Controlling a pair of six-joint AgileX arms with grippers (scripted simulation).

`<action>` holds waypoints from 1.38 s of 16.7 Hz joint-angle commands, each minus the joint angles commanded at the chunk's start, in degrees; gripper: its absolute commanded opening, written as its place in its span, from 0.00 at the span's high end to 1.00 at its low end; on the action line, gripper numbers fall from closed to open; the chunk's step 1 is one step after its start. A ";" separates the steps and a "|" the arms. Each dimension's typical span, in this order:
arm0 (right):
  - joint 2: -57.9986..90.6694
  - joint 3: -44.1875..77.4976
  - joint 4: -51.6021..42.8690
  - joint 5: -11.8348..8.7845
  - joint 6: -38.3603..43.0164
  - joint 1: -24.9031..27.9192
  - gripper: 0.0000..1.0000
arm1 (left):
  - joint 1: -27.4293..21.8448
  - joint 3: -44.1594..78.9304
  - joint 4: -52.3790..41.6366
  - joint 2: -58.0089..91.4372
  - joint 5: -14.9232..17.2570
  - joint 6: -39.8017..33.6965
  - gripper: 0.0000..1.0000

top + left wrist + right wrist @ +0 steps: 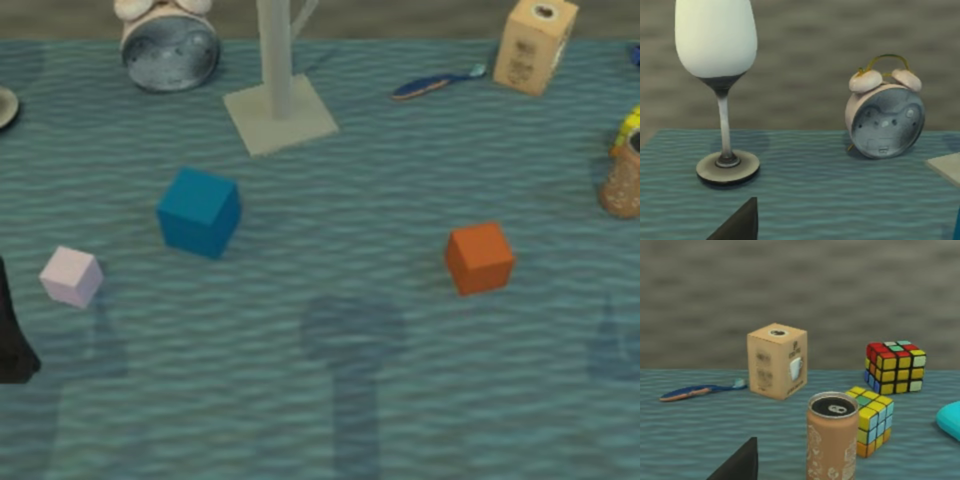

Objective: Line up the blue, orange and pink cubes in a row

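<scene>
Matte pink cube: smallest of the three, just beside the left gripper at the table's left edge; looks light and rigid, plain flat faces; best pinched across two opposite sides, low on the body.
Left gripper state: cannot tell whether spread or pressed together; only a dark tip shows in its wrist view, nothing held as far as visible.
Teal-blue cube: largest, farther from the left gripper, beyond the pink one; stiff, probably not slippery; sits turned on the cloth, so fingers likely need to square up with its faces.
Orange cube: mid-sized, well apart from both others, nearer the right arm's side; same rigid, easy handling judged.
Right gripper: out of the top view; finger state cannot be told.
Row: not yet formed, all three cubes apart.
Can: near the right wrist camera, top sealed with tab in place, contents hidden.
Tan carton: far back, round printed label on top, inside unseen.
Wine glass: far from the left gripper, bowl opaque white, contents not visible.
</scene>
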 joint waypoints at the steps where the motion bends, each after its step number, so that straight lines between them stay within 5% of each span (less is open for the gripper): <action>1: 0.00 0.00 0.00 0.00 0.00 0.00 0.00 | 0.00 0.00 0.00 0.00 0.00 0.00 0.00; 9: 0.00 0.00 0.00 0.00 0.00 0.00 0.00 | -0.57 15.12 -10.75 16.87 -0.02 2.54 0.00; 23: 0.00 0.00 0.00 0.00 0.00 0.00 0.00 | -2.83 69.84 -52.67 94.99 0.01 12.14 0.00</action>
